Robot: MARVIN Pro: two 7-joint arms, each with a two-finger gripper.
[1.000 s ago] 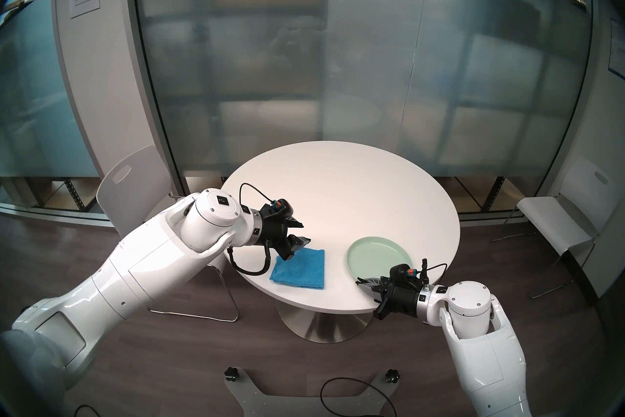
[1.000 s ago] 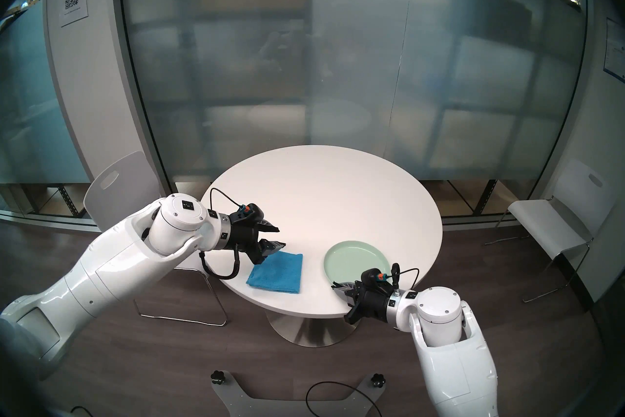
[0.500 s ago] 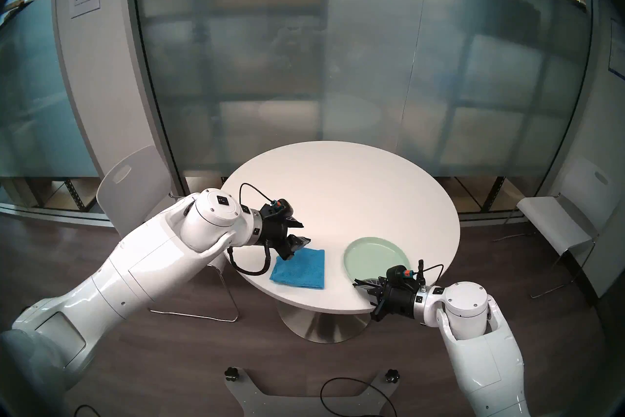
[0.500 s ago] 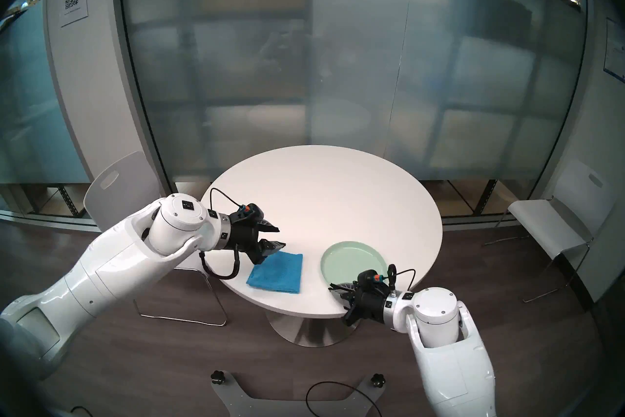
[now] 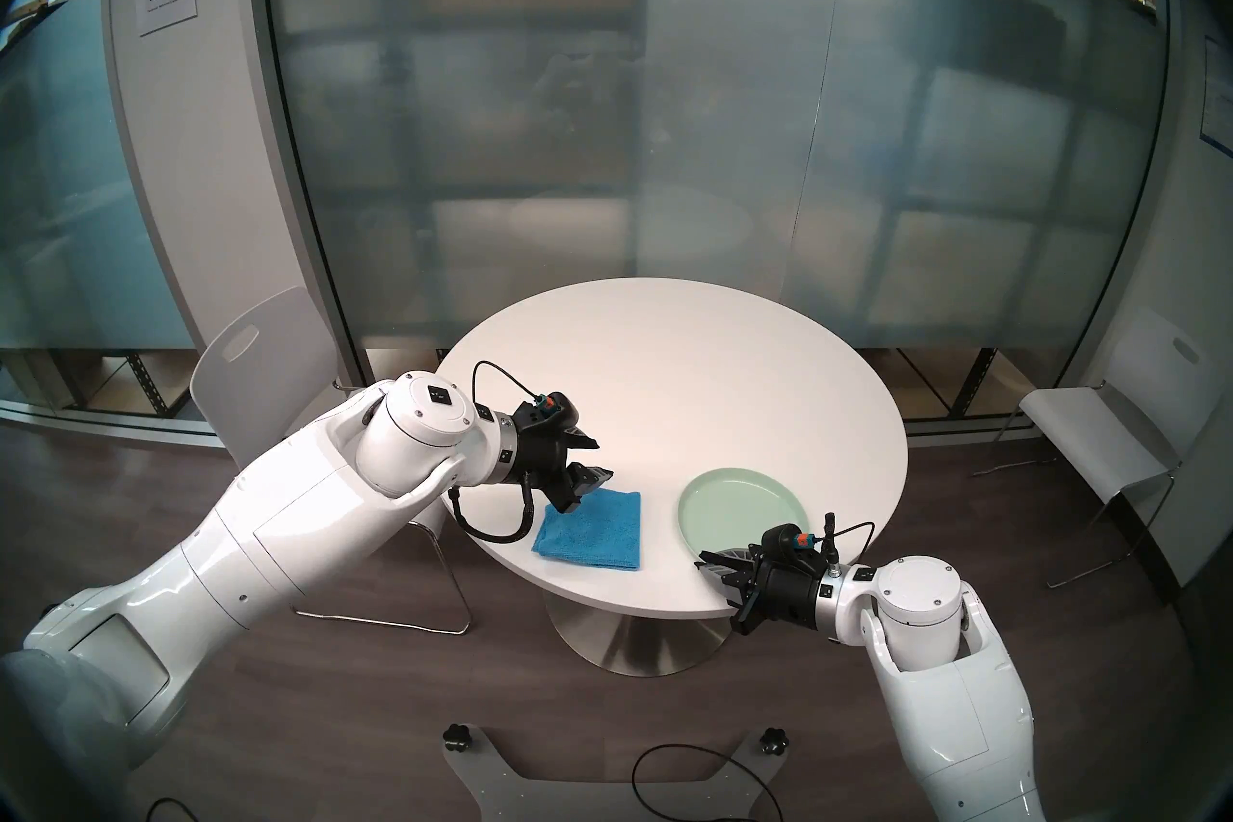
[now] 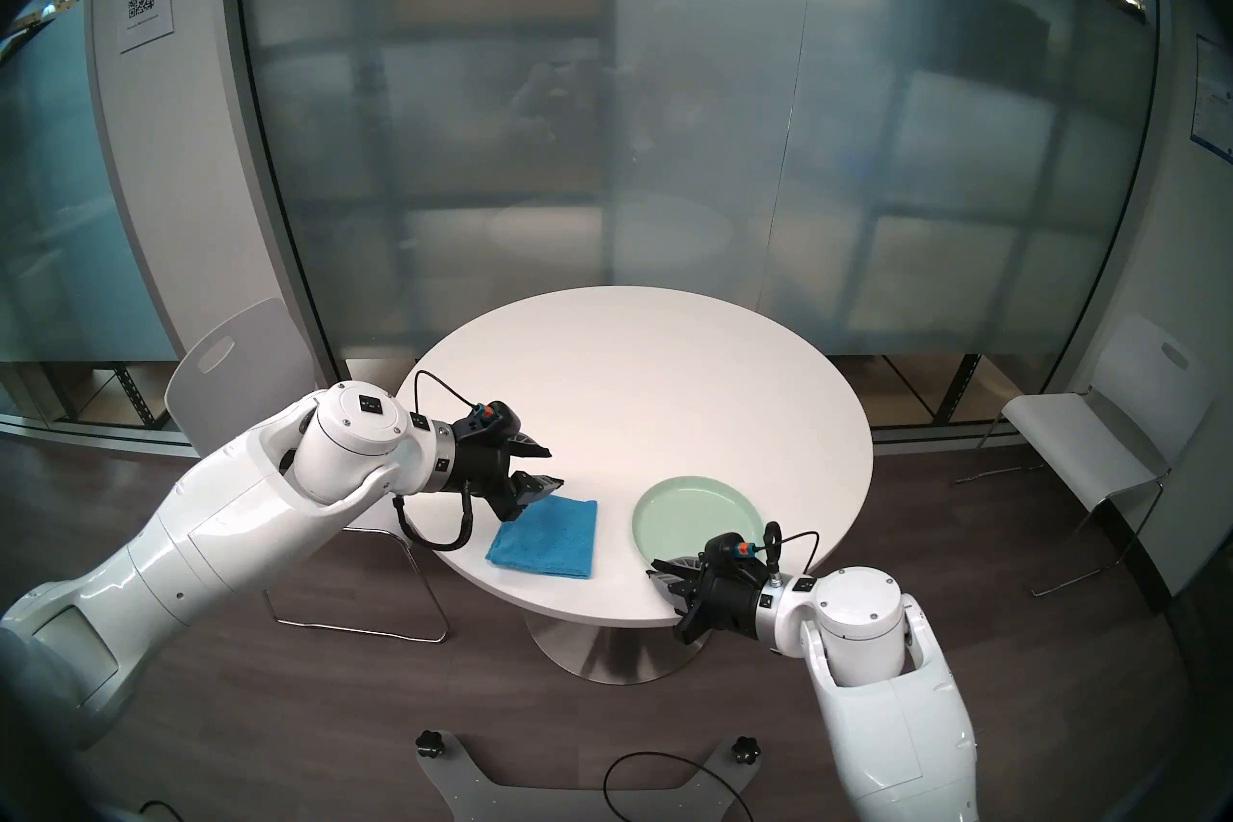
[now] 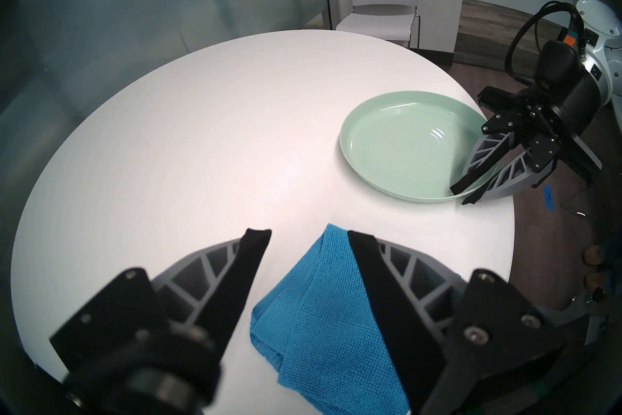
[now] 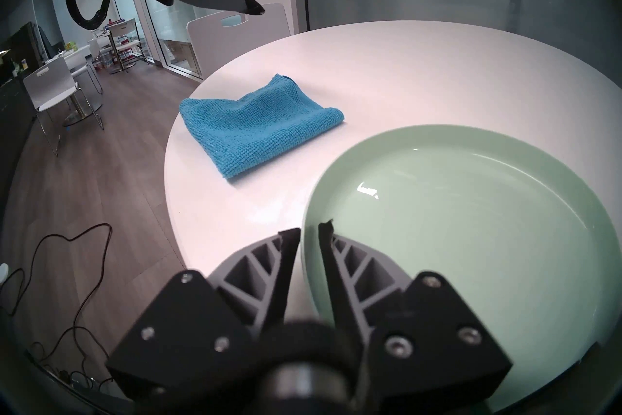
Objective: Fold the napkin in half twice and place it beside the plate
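Observation:
The blue napkin (image 5: 590, 530) (image 8: 255, 121) lies folded into a small square near the table's front edge. To its right, with a strip of bare table between them, sits the mint-green plate (image 5: 740, 510) (image 7: 400, 148). My left gripper (image 5: 600, 459) (image 7: 309, 233) hangs open just above the napkin's far left corner and holds nothing. At the plate's near rim, my right gripper (image 5: 700, 562) (image 8: 309, 229) has its jaws slightly parted. One finger is inside the plate and the other outside it, so the rim lies loose between them.
The round white table (image 5: 667, 367) is bare behind the napkin and plate. A white chair (image 5: 260, 360) stands at its left and another chair (image 5: 1101, 440) off to the right. A cable (image 5: 700, 780) lies on the floor by my base.
The right gripper slid the plate a little leftward toward the napkin, then its jaws parted off the rim. The left arm and the napkin have not moved.

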